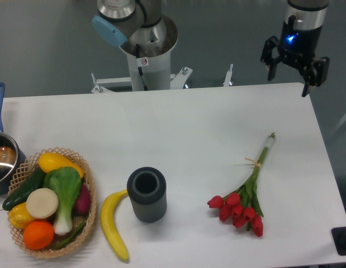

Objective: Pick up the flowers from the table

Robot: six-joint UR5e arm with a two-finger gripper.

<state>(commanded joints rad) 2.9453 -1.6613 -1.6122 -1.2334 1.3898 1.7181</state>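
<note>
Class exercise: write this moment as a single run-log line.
hand: open, raised over far right table edge | flowers: lying on table, untouched | phase: pre-approach

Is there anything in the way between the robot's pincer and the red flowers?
Nothing visible is. The open pincer hangs above the table's far right edge, and only bare white tabletop lies between it and the flowers. The vase stands off to their left.
</note>
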